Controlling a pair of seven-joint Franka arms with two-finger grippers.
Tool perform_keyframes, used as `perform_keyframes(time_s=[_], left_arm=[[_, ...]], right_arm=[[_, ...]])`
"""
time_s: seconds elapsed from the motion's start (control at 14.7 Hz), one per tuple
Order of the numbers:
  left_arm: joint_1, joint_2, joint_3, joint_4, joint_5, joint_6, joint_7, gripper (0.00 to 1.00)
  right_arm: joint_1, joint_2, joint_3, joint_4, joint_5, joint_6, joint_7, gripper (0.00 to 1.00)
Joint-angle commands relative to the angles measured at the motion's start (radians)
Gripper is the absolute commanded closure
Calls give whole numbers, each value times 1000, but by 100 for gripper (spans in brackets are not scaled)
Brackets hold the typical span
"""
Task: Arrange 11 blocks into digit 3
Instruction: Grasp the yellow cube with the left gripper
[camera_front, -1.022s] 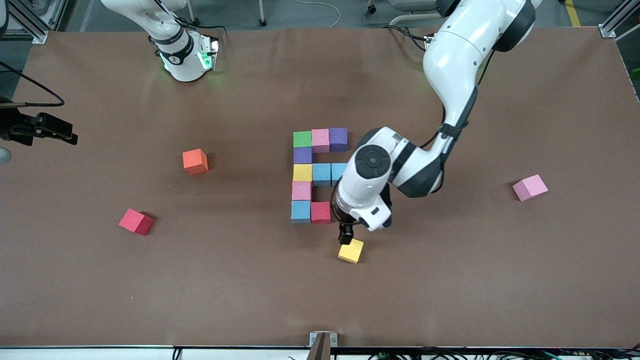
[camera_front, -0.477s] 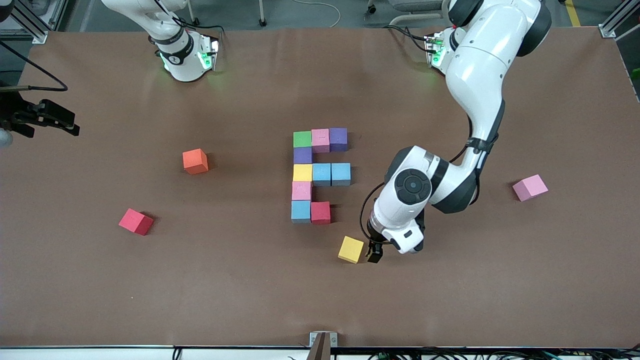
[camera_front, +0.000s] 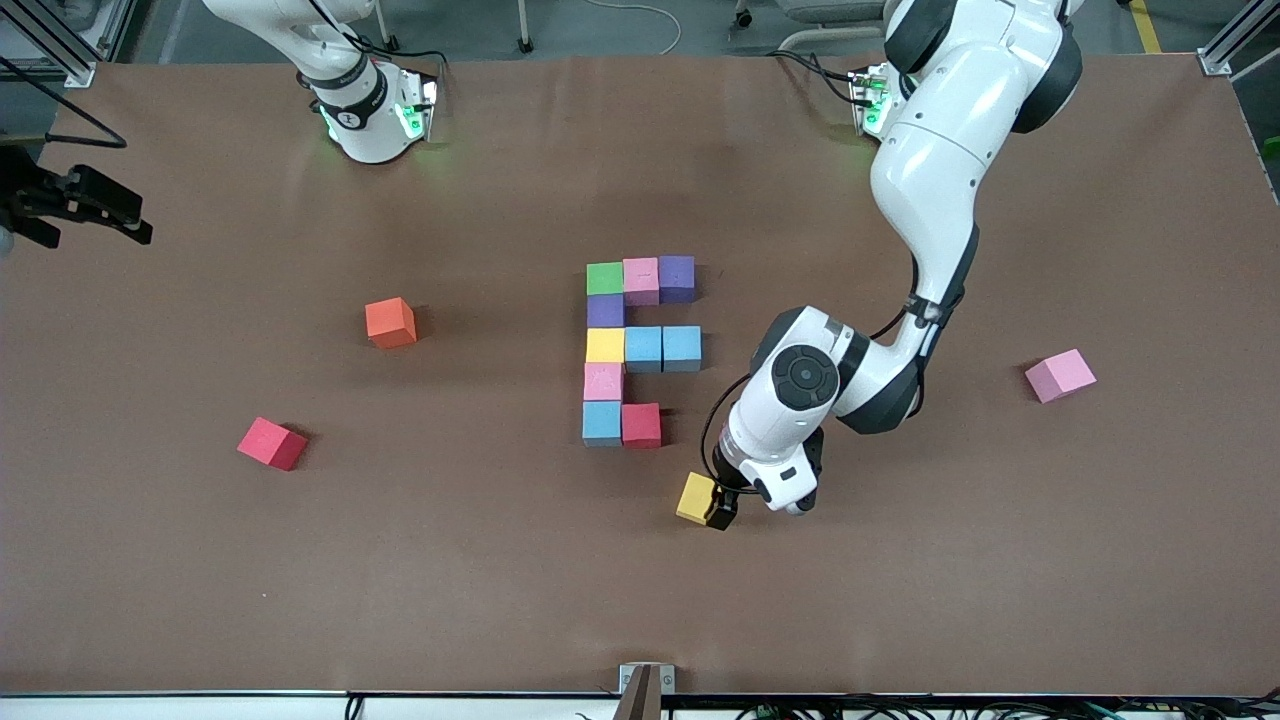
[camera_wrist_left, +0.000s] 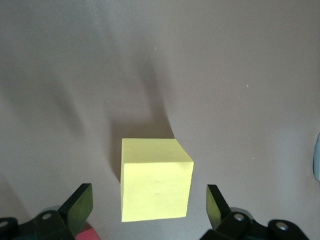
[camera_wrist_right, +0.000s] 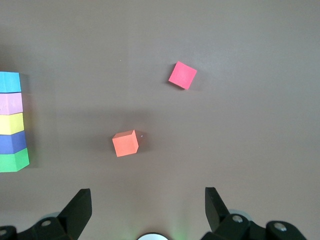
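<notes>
Nearest the front camera, a small matte yellow foam cube (camera_front: 696, 497) sits alone on the brown desk (camera_front: 480, 580), just short of the unfinished digit 3 (camera_front: 640, 352). The left gripper (camera_front: 722, 508) is low beside it, jaws released and wide; in the left wrist view the cube (camera_wrist_left: 156, 179) sits between them, untouched. To grasp well, I would square the jaws to its faces and centre them before clenching, since foam gives. The gap beside the red foam cube (camera_front: 641, 424) looks like its place. Farther off, the right gripper (camera_wrist_right: 145, 210) waits, jaws released, at its end of the desk. The desk is matte and smooth, with grey floor past its edge.
</notes>
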Motion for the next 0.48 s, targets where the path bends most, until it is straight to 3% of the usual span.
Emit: perform_keyframes(time_s=[0.0,0.41], left_arm=[[0,32,-3,22,-18,47,21,0],[-6,83,-3,45,-37,108,18,0]], right_arm=[[-31,-53,23,-45,-9,-11,0,0],[-31,-83,22,-44,-9,-52,-2,0]])
